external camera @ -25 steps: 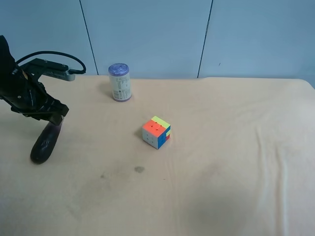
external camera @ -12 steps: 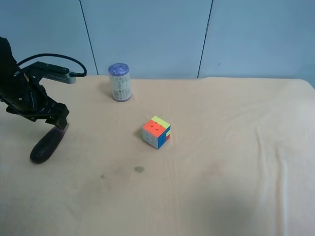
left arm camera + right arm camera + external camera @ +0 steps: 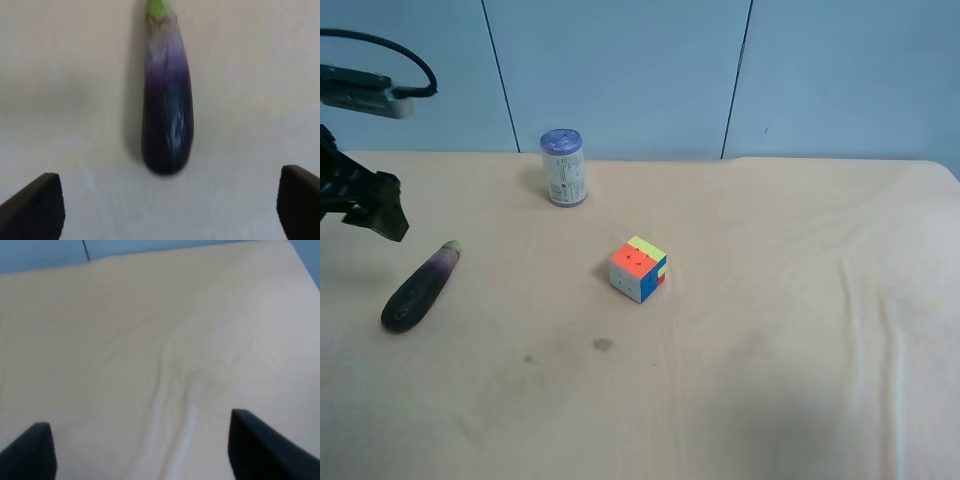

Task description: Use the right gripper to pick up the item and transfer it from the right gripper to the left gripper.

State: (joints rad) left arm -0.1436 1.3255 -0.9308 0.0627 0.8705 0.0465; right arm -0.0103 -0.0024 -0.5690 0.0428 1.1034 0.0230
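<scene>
One eggplant (image 3: 167, 115) on cloth, jaws apart

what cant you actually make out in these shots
- Right tool: absent from the exterior high view; its wrist view shows only two fingertips and bare tablecloth.
- Left tool: its arm is cut by the exterior high view's left edge.
- Can: label print too small to read.
- Eggplant: blurred in the left wrist view.

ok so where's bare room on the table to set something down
The widest bare cloth is the whole side beyond the puzzle cube, away from the eggplant. The front strip below both is free too. It is tightest between the eggplant, the can and the left hand.
</scene>
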